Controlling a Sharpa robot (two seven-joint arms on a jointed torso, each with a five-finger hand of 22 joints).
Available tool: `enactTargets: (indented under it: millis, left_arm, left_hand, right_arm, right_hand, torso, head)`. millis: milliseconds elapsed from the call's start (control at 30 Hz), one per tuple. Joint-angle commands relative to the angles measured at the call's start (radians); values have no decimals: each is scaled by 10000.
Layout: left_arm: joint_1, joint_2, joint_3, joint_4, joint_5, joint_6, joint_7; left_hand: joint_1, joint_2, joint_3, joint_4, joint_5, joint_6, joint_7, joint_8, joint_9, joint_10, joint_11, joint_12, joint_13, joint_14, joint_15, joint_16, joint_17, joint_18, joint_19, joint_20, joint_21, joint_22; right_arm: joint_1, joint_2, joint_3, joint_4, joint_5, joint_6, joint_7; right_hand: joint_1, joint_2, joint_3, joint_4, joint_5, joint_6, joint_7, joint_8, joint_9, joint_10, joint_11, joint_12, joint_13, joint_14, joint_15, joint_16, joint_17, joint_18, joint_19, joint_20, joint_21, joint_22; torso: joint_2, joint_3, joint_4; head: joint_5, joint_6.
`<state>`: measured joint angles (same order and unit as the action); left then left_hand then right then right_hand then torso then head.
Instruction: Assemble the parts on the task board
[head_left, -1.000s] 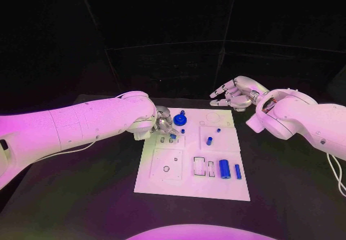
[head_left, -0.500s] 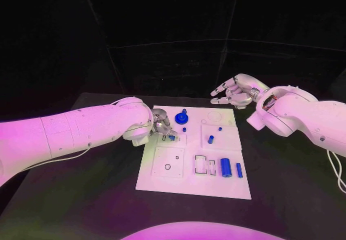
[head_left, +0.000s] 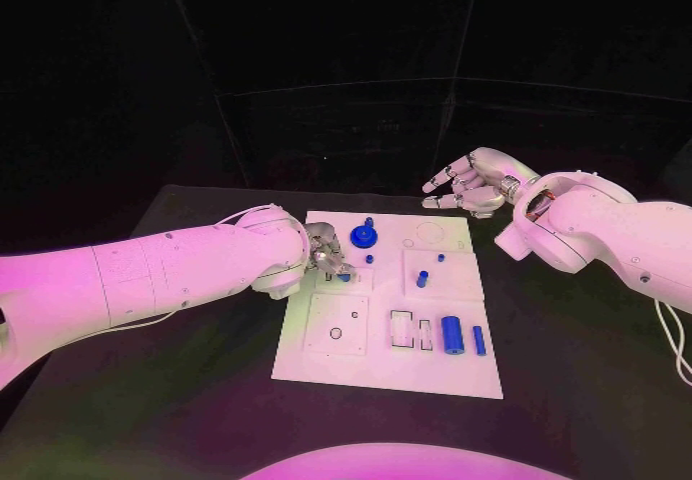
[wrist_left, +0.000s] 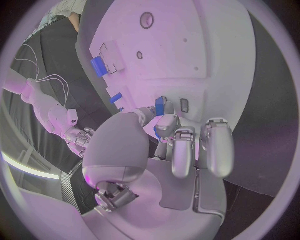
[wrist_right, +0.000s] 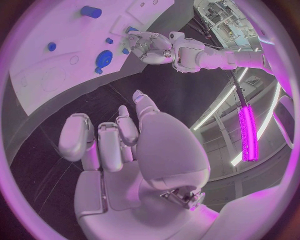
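Two hands, one small blue part in play

Two hands are working at the black surface (head_left: 173, 400). The left hand (head_left: 320, 255) is sitting over the task board's (head_left: 378, 375) left edge, pinching a small blue part (wrist_left: 160, 106) between its fingertips, right above the board. The right hand (head_left: 473, 185) is hanging beyond the board's far right corner, holding nothing, fingers loosely spread. Other blue parts are lying across the board, including a large cylinder (head_left: 451, 336).

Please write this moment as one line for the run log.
left hand: pinching small blue part over task board | right hand: empty, fingers apart, beyond board's far edge
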<state>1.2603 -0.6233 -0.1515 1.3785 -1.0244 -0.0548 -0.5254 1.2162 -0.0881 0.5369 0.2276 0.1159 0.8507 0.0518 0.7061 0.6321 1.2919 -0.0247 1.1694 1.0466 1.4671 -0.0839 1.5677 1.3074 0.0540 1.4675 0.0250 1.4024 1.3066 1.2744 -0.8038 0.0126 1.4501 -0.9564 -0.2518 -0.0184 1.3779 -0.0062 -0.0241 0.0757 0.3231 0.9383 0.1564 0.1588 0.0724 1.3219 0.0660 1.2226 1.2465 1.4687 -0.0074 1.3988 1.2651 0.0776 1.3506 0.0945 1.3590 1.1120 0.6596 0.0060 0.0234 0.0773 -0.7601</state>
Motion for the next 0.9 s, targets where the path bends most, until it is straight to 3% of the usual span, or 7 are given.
enactTargets:
  millis: [33, 900]
  left_arm:
    - [-14, 28, 7, 1, -737, -253, 32]
    - [-63, 196, 8, -221, -921, 478, -80]
  left_hand:
    - [-100, 14, 1411, -1390, -41, -40, -67, 37, 18, 20, -32, -38, -65, 1037, -53, 31, 2633, 8, 170, -54, -22, 2]
    - [-122, -10, 1401, -1402, -53, -44, -69, 47, 31, 20, -32, -42, -74, 1037, -53, 31, 2633, 3, 179, -55, -7, 28]
  right_arm:
    - [22, 12, 5, -4, -67, 78, 8]
    - [19, 95, 4, -49, -297, 140, -31]
  right_hand:
    - [16, -1, -49, 10, 63, -70, -30, 74, -9, -69, -12, -51, -26, 345, -49, -46, -9, 137, -54, 23, -64, -14]
    - [-16, 0, -75, 49, 54, -68, -33, 94, -7, -100, -13, -87, -62, 347, -49, -44, 5, 139, -61, 24, -78, -28]
  torso:
    - [7, -4, -3]
    - [2, -3, 0]
  head:
    - [-21, 5]
    - [-26, -64]
